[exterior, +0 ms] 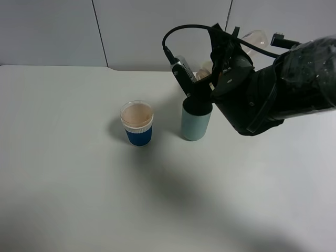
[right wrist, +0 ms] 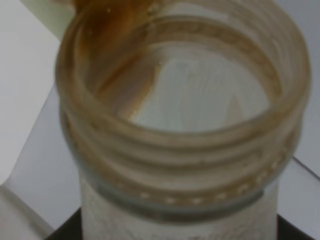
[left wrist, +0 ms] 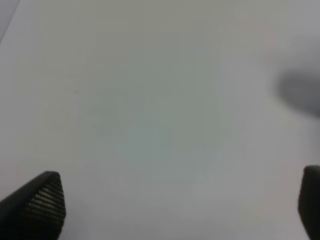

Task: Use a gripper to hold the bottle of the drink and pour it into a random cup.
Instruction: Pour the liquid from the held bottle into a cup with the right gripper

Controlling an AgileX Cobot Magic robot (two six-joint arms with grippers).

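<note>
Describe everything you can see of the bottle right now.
The bottle is cloudy, translucent plastic with a wide, round, threaded neck and no cap. Brown drink streaks the neck's inner wall. In the high view it is tilted, mouth down toward the teal cup and bottom raised behind the arm, which hides most of it. The right gripper holds it in the air, clear of the table. No label shows.

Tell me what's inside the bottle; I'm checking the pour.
Brown drink streaks the open neck of the bottle. Its body beyond is out of sight, so any remainder cannot be seen.
</note>
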